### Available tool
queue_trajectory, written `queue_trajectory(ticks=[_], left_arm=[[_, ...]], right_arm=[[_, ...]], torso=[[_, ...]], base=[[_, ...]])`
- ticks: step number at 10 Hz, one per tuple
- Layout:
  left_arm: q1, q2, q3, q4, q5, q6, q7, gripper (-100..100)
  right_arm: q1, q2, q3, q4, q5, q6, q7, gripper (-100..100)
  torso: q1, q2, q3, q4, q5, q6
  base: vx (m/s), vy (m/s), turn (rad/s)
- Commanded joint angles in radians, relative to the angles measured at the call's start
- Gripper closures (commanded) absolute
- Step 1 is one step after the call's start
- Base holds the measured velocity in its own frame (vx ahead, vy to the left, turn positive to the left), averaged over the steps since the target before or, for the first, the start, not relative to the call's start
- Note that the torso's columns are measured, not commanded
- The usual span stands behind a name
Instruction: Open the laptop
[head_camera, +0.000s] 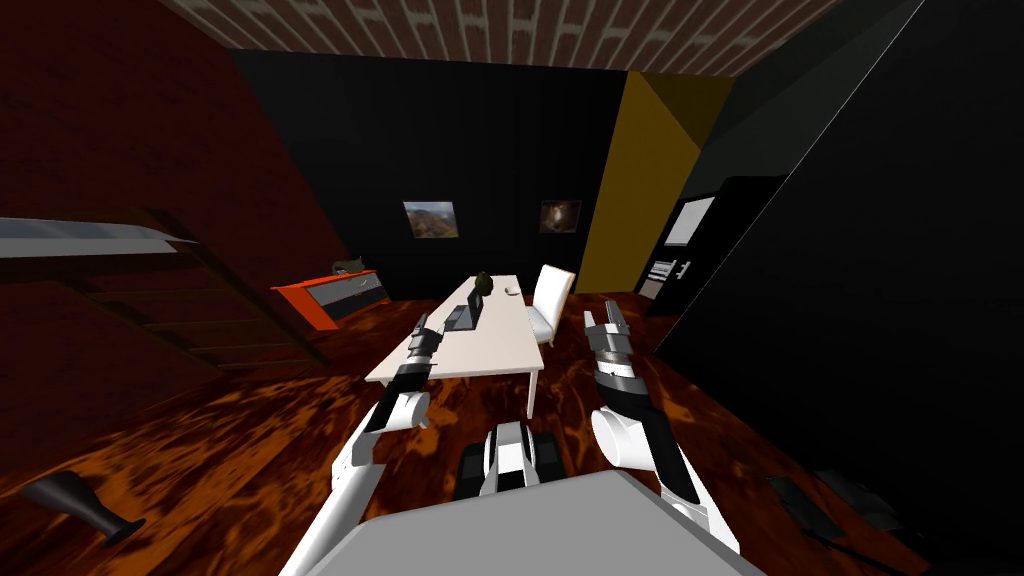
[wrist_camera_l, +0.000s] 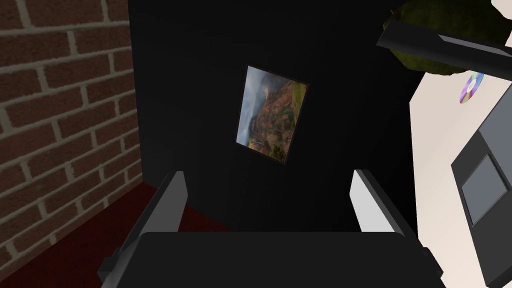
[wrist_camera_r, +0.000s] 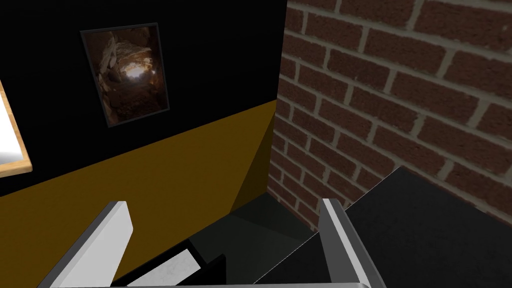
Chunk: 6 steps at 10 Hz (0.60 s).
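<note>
Dark grey laptop (head_camera: 465, 314) on white table (head_camera: 490, 350), lid partly raised; left gripper (wrist_camera_l: 270, 180) just beside, jaws apart; right gripper (wrist_camera_r: 222, 207) likewise apart.

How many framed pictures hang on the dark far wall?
2. A landscape picture hangs beyond the white table; a brownish picture hangs right of it, near the yellow wall. More may be hidden.

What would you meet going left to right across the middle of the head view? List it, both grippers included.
Orange cabinet → left gripper → laptop → white chair → right gripper.
</note>
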Motion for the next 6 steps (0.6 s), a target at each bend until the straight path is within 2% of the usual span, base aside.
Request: queue_trajectory(ticks=[1,2,3,5,6], left_arm=[[-0.063,0.008,0.007,0.071,0.020,0.028,0.029,-100],[-0.096,0.013,0.012,0.101,0.034,0.046,0.047,-100],[-0.102,0.013,0.012,0.123,0.034,0.046,0.047,-100],[-0.174,0.023,0.022,0.193,0.060,0.083,0.083,-100],[-0.181,0.023,0.022,0.216,0.060,0.083,0.083,-100]], right_arm=[[0.000,0.000,0.000,0.000,0.000,0.000,0.000,0],[0.000,0.000,0.000,0.000,0.000,0.000,0.000,0],[0.000,0.000,0.000,0.000,0.000,0.000,0.000,0],[0.000,0.000,0.000,0.000,0.000,0.000,0.000,0],[0.000,0.000,0.000,0.000,0.000,0.000,0.000,0]], torso=[[0.001,0.000,0.000,0.000,0.000,0.000],[-0.001,0.000,0.000,0.000,0.000,0.000],[-0.002,-0.002,-0.001,0.000,-0.001,0.000],[0.001,0.001,0.001,0.000,0.000,0.000],[-0.001,0.001,0.001,0.000,0.000,0.000]], base=[[0.037,-0.099,0.040],[0.063,-0.133,0.072],[0.044,-0.104,0.026],[0.027,-0.105,0.047],[0.018,-0.103,0.025]])
